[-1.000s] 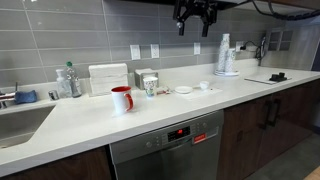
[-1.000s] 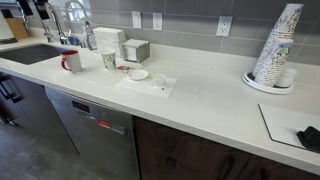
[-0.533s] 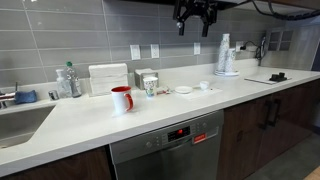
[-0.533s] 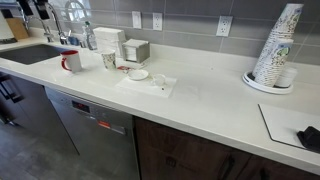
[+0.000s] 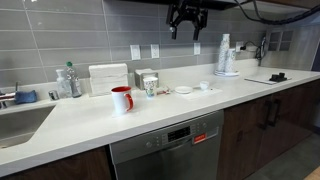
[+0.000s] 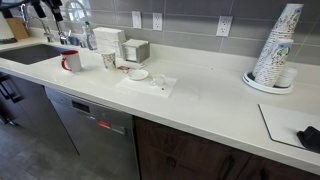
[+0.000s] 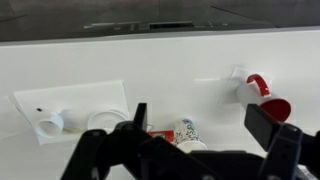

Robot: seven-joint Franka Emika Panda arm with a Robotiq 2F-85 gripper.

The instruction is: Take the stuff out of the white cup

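Note:
The white cup, a mug with a red handle and red inside (image 5: pixel 121 99), stands on the white counter left of the middle, and it also shows in the other exterior view (image 6: pixel 72 61). In the wrist view the mug (image 7: pixel 265 98) lies at the right, tipped in the picture; I cannot see what is in it. My gripper (image 5: pixel 187 18) hangs high above the counter, well above and to the right of the mug. Its fingers are open and empty in the wrist view (image 7: pixel 200 113).
A paper cup with a green mark (image 5: pixel 151 86) stands beside a small box. A napkin with a lid and a small white cup lies further right. A stack of paper cups (image 5: pixel 225 55) stands near the wall. A sink (image 5: pixel 20 120) is at the left, with bottles (image 5: pixel 68 80) behind it.
My gripper has shifted a little to the left, high above the counter. Nothing on the counter has moved.

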